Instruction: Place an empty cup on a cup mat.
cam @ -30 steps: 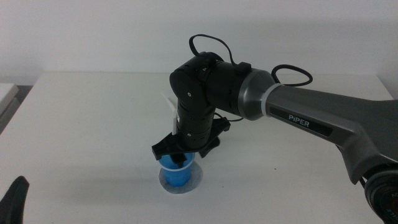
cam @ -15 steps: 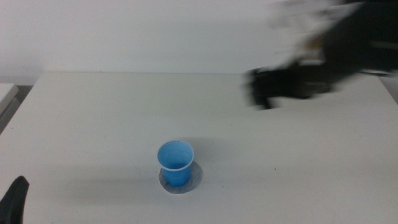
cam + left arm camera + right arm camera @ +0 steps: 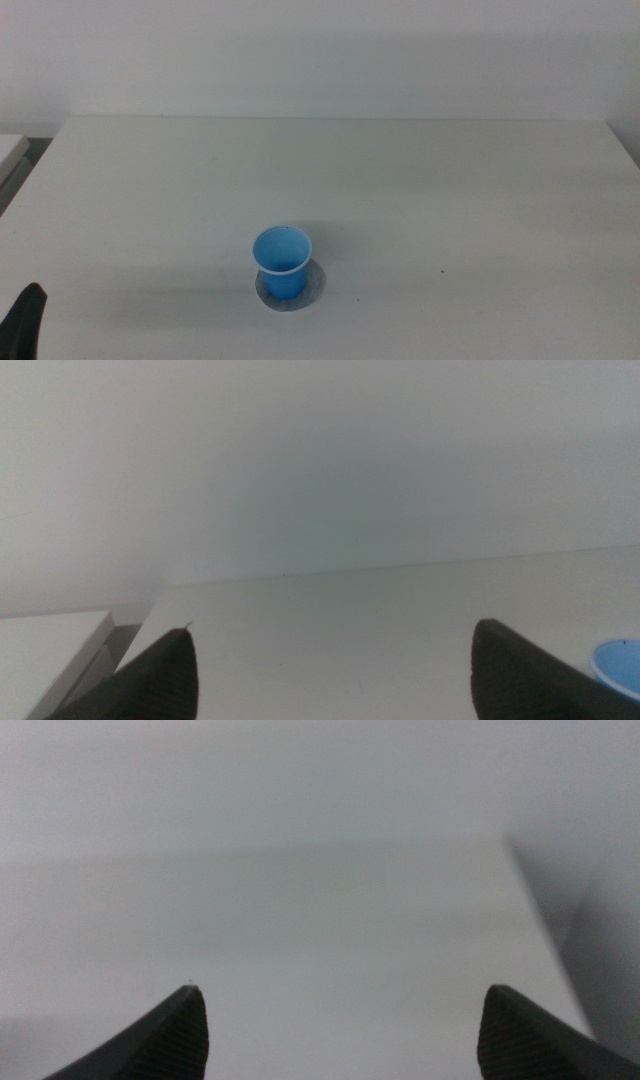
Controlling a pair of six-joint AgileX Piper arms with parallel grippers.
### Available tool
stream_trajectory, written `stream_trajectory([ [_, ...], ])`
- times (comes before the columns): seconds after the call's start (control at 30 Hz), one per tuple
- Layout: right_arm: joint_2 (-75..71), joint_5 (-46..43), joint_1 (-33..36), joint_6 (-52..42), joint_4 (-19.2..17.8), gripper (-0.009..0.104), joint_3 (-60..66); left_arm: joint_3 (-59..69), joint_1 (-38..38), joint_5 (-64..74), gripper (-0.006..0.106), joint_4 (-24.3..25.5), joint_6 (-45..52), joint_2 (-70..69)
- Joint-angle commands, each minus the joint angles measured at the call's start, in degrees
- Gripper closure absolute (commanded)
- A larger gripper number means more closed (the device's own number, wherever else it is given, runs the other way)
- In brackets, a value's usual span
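The small bright blue cup [image 3: 282, 261] stands upright and empty on the round mottled grey cup mat [image 3: 312, 290], near the table's front middle in the middle view. A sliver of the cup's rim [image 3: 622, 665] shows in the left wrist view. My left gripper [image 3: 335, 670] is open and empty, waiting at the table's front left; one dark jaw tip [image 3: 24, 318] shows at the middle view's bottom left. My right gripper [image 3: 345, 1025] is open and empty over bare table, out of the middle view.
The white table [image 3: 450, 180] runs back to a pale wall. A second white surface [image 3: 10, 150] lies beyond the table's left edge. The table's right edge [image 3: 535, 910] shows in the right wrist view.
The right arm let go of the cup on the mat, swung away up and to the right, and has left the middle view. The cup stays upright on the mat.
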Motion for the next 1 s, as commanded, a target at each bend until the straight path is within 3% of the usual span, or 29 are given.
stream_trajectory([
  [0.0,-6.03,-4.54,-3.03,-3.10,0.50,0.002,4.82,-0.02,0.00,-0.66,0.007,-0.39,-0.16,-0.21],
  [0.2,-17.85,-10.29,-4.89,-9.27,1.19,0.002,13.79,-0.02,0.00,-0.66,0.007,-0.39,-0.16,-0.21],
  [0.47,-26.73,-19.88,-4.89,-7.57,3.66,0.002,25.80,-0.02,0.00,-0.66,0.007,-0.39,-0.16,-0.21],
  [0.63,-31.40,-19.99,-4.89,-7.57,3.66,0.002,32.35,-0.02,0.00,-0.66,0.007,-0.39,-0.16,-0.21],
  [0.73,-33.23,-15.97,-4.57,-7.57,3.66,0.002,32.35,-0.02,0.00,-0.66,0.007,-0.39,-0.16,-0.21],
  [0.97,-33.23,-16.54,-4.57,-7.57,3.40,0.003,32.35,-0.02,0.00,-0.66,0.007,-0.39,-0.16,-0.21],
])
